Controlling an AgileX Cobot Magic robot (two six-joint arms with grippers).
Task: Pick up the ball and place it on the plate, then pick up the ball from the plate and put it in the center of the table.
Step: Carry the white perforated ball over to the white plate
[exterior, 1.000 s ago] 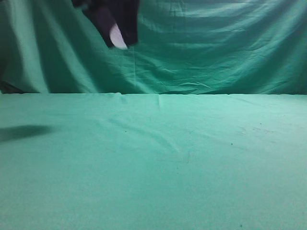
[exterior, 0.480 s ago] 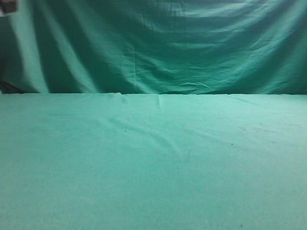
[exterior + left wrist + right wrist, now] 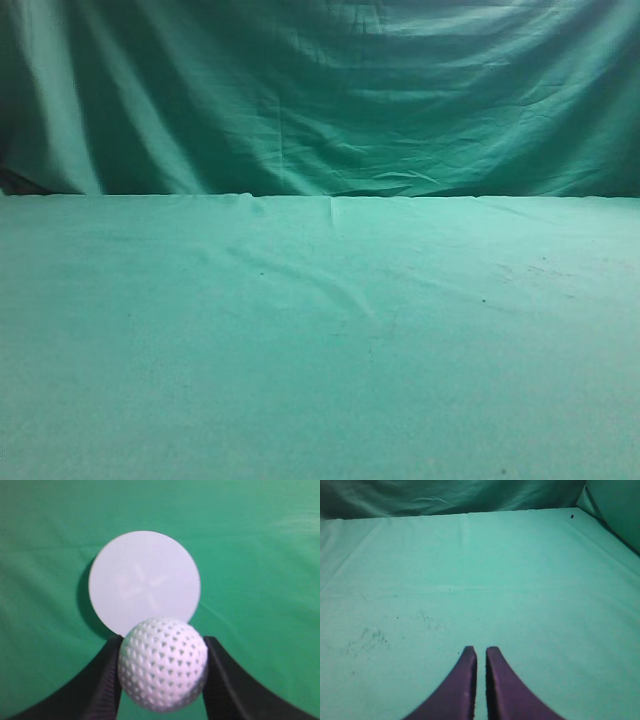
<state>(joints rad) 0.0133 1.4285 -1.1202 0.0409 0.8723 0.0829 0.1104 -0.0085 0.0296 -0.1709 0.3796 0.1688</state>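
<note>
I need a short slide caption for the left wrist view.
Left gripper holds the white dimpled ball above the round white plate on green cloth.

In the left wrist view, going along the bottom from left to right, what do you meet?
Left finger of the left gripper → ball, clamped between the fingers → right finger. The white plate lies beyond the ball on the green table.

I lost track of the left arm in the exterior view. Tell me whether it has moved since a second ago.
Yes. It hung before the backdrop curtain upper left, slid off leftward, and is now gone.
</note>
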